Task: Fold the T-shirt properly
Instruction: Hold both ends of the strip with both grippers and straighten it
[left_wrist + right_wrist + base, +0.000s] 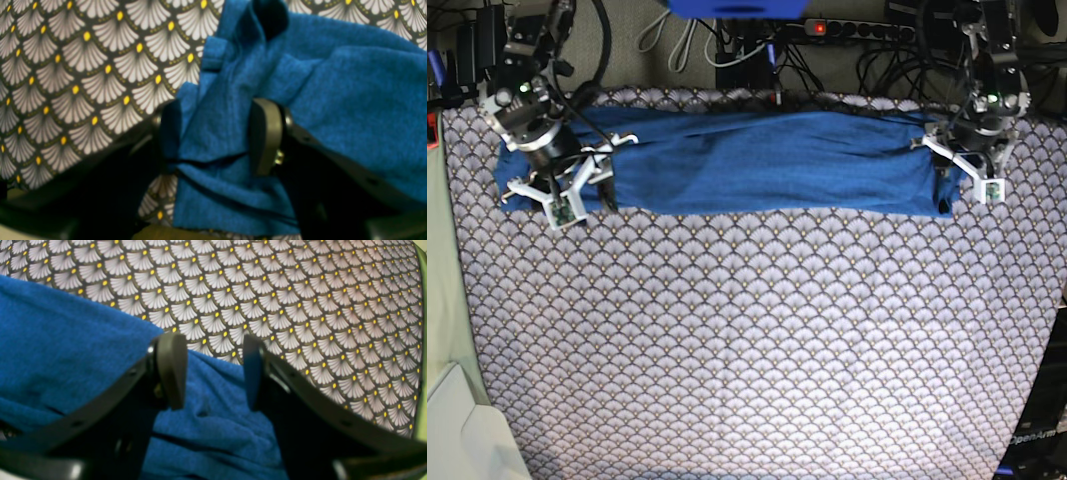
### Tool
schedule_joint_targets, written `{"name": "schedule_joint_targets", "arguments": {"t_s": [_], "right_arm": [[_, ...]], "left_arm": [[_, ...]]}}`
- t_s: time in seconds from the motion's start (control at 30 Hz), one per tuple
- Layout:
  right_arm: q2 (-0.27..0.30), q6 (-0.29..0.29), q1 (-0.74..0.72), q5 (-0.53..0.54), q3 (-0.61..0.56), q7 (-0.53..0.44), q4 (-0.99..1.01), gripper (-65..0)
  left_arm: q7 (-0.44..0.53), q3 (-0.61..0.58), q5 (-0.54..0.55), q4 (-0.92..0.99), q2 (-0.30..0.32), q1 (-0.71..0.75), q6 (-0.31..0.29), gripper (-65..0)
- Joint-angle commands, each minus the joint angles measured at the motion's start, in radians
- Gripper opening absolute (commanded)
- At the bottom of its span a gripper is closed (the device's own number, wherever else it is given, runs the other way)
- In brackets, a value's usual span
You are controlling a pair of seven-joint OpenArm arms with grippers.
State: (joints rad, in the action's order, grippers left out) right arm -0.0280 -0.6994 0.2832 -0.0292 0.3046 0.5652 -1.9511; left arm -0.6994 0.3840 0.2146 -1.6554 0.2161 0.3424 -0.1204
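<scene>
T-shirt (pixel 767 165): folded into long blue band, lying across patterned cloth (pixel 747 340) toward 12 o'clock. Left gripper (pixel 222 136) at 3 o'clock end, jaws part open over bunched fabric. Right gripper (pixel 213 371) at 9 o'clock end, jaws apart above shirt, holding nothing.

- Setting: a robotics lab bench.
- Evidence: a power strip (pixel 867 28) and tangled cables (pixel 727 45) behind a table under scallop-patterned cloth (pixel 757 340).
</scene>
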Motion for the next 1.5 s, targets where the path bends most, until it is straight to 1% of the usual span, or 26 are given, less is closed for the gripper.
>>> {"name": "schedule_joint_targets", "arguments": {"t_s": [0.0, 0.23, 0.33, 0.4, 0.53, 0.57, 0.77, 0.8, 0.83, 1.07, 1.23, 1.33, 1.4, 1.47], "right_arm": [[0.004, 0.001, -0.006, 0.010, 0.001, -0.023, -0.015, -36.6], [0.006, 0.001, -0.005, 0.010, 0.001, -0.023, -0.015, -36.6], [0.006, 0.001, -0.005, 0.010, 0.001, -0.023, -0.015, -36.6], [0.006, 0.001, -0.005, 0.010, 0.001, -0.023, -0.015, -36.6], [0.006, 0.001, -0.005, 0.010, 0.001, -0.023, -0.015, -36.6], [0.006, 0.001, -0.005, 0.010, 0.001, -0.023, -0.015, -36.6], [0.006, 0.001, -0.006, 0.010, 0.001, -0.023, -0.015, -36.6], [0.006, 0.001, -0.006, 0.010, 0.001, -0.023, -0.015, -36.6], [0.006, 0.001, -0.006, 0.010, 0.001, -0.023, -0.015, -36.6], [0.006, 0.001, -0.006, 0.010, 0.005, -0.023, -0.015, -36.6], [0.006, 0.001, -0.008, 0.010, 0.003, -0.023, -0.015, -36.6], [0.006, 0.001, -0.008, 0.010, 0.003, -0.023, -0.015, -36.6], [0.006, 0.001, -0.019, 0.010, 0.006, -0.023, -0.015, -36.6], [0.006, 0.001, -0.022, 0.010, 0.008, -0.023, -0.015, -36.6]], "left_arm": [[0.016, 0.002, 0.003, -0.013, 0.010, -0.004, 0.000, -33.3], [0.016, 0.002, 0.007, -0.016, 0.033, 0.001, -0.006, -33.2], [0.016, 0.008, 0.004, -0.018, 0.033, 0.001, -0.066, -33.2], [0.016, 0.011, 0.004, -0.018, 0.032, -0.001, -0.095, -33.2], [0.016, 0.013, 0.006, -0.013, 0.030, -0.003, -0.104, -33.0], [0.016, 0.013, 0.009, -0.013, 0.030, -0.003, -0.104, -31.8], [0.016, 0.013, 0.012, -0.016, 0.033, -0.003, -0.107, -13.5], [0.016, 0.013, 0.013, -0.015, 0.033, -0.003, -0.107, -11.5], [0.017, 0.013, 0.013, -0.013, 0.032, -0.003, -0.107, -10.9], [0.020, 0.007, 0.013, -0.010, 0.026, -0.012, -0.107, -11.0], [0.020, 0.007, 0.015, 0.054, 0.024, -0.022, -0.107, -11.0], [0.024, 0.013, 0.015, 0.087, 0.003, -0.033, -0.114, -11.0], [0.020, 0.013, 0.015, 0.097, -0.002, -0.033, -0.158, -11.3], [0.017, 0.013, 0.015, 0.110, -0.007, -0.033, -0.204, -14.7]]}}
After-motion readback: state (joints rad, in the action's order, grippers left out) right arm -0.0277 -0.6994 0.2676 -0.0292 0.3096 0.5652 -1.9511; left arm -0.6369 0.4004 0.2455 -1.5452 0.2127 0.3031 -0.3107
